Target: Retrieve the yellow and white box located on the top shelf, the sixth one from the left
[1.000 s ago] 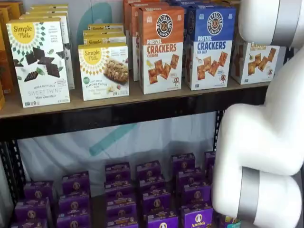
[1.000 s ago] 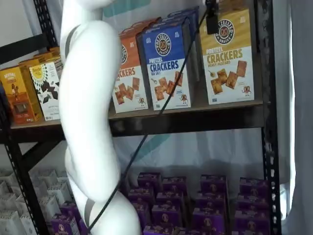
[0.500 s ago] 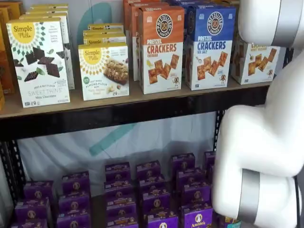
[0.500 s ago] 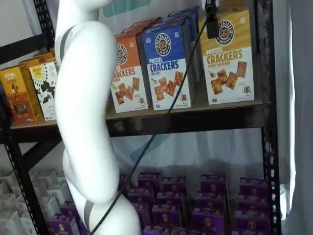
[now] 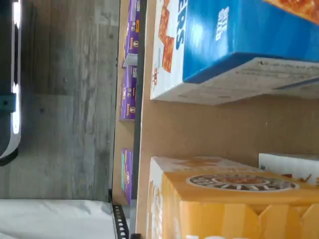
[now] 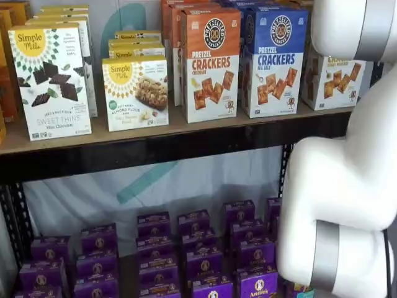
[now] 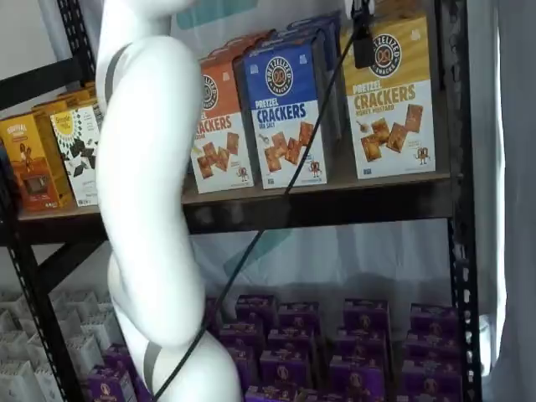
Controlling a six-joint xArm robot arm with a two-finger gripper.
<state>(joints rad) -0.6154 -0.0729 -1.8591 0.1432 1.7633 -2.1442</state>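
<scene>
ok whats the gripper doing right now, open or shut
Gripper: cannot be told. Only a dark finger shows at the top edge in a shelf view, in front of the yellow and white box; no gap visible.

On the top shelf (image 6: 186, 133) we see a blue Sea Salt pretzel cracker box (image 6: 274, 59) standing just beside an orange Cheddar pretzel cracker box (image 6: 211, 62), with two white Simple Mills boxes (image 6: 51, 81) further along. Below, rows of purple Annie's boxes (image 6: 205, 261) fill the lower shelf in both shelf views. We also see grey wood-look flooring (image 5: 65, 99) in the wrist view.
</scene>
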